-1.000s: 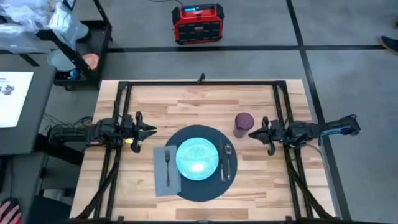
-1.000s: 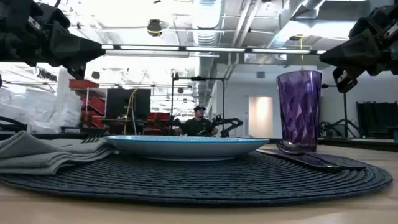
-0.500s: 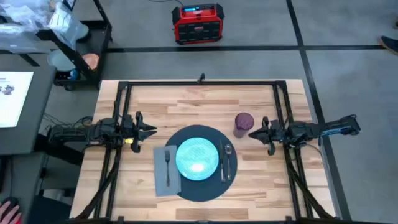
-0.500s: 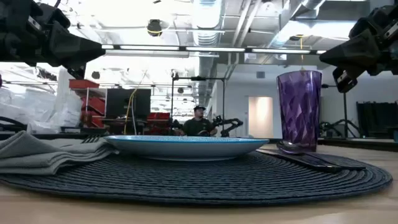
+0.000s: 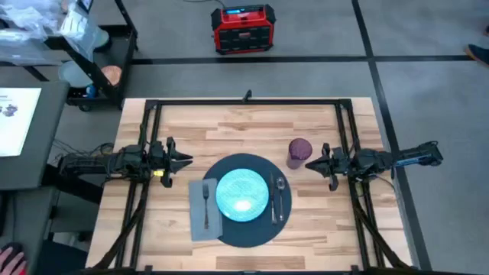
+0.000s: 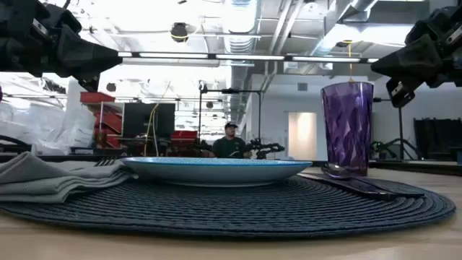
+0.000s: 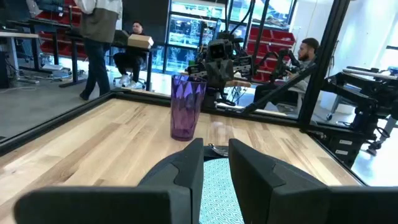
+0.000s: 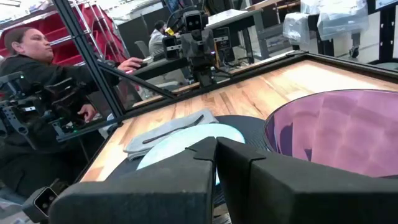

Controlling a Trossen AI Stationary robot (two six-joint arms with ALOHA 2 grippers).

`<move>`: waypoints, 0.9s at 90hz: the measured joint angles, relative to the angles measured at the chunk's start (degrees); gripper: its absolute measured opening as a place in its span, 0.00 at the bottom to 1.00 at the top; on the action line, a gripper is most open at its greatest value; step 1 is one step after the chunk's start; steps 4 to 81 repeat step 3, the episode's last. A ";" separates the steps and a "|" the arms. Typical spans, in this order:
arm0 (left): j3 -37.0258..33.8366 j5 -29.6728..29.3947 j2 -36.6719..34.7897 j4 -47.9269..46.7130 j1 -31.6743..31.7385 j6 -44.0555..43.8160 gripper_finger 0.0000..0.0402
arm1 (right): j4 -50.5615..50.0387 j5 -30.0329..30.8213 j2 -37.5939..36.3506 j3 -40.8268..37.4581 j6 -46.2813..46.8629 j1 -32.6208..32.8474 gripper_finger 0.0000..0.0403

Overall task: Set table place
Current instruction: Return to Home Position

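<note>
On the light wood table (image 5: 252,126) lies the round dark place mat (image 5: 246,233), near the front middle. A light blue plate (image 5: 242,195) rests flat on it. A grey napkin (image 5: 200,221) carrying a fork (image 5: 206,200) overlaps the mat's left edge. A spoon (image 5: 280,195) lies on the mat to the right of the plate. A purple cup (image 5: 299,152) stands upright on the wood just beyond the mat's far right. My left gripper (image 5: 189,160) hovers left of the mat, its fingers a narrow gap apart (image 7: 216,152). My right gripper (image 5: 308,163) hovers shut beside the cup (image 8: 216,146).
A black rail frame (image 5: 157,137) runs along the table's edges. Bare wood lies toward the far edge and at the front corners. A dark side desk (image 5: 23,130) stands left of the table, and a red device (image 5: 243,29) sits on the floor beyond it.
</note>
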 joint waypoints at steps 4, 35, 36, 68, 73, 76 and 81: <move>-0.02 0.00 0.00 0.01 -0.01 0.00 0.14 | -0.01 0.00 -0.01 0.00 0.00 0.01 0.00; -0.02 0.00 0.00 0.01 -0.01 0.00 0.14 | -0.01 0.00 -0.01 0.00 0.00 0.01 0.00; -0.02 0.00 0.00 0.01 -0.01 0.00 0.14 | -0.01 0.00 -0.01 0.00 0.00 0.01 0.00; -0.02 0.00 0.00 0.01 -0.01 0.00 0.14 | -0.01 0.00 -0.01 0.00 0.00 0.01 0.00; -0.02 0.00 0.00 0.01 -0.01 0.00 0.14 | -0.01 0.00 -0.01 0.00 0.00 0.01 0.00; -0.02 0.00 0.00 0.01 -0.01 0.00 0.14 | -0.01 0.00 -0.01 0.00 0.00 0.01 0.00; -0.02 0.00 0.00 0.01 -0.01 0.00 0.14 | -0.01 0.00 -0.01 0.00 0.00 0.01 0.00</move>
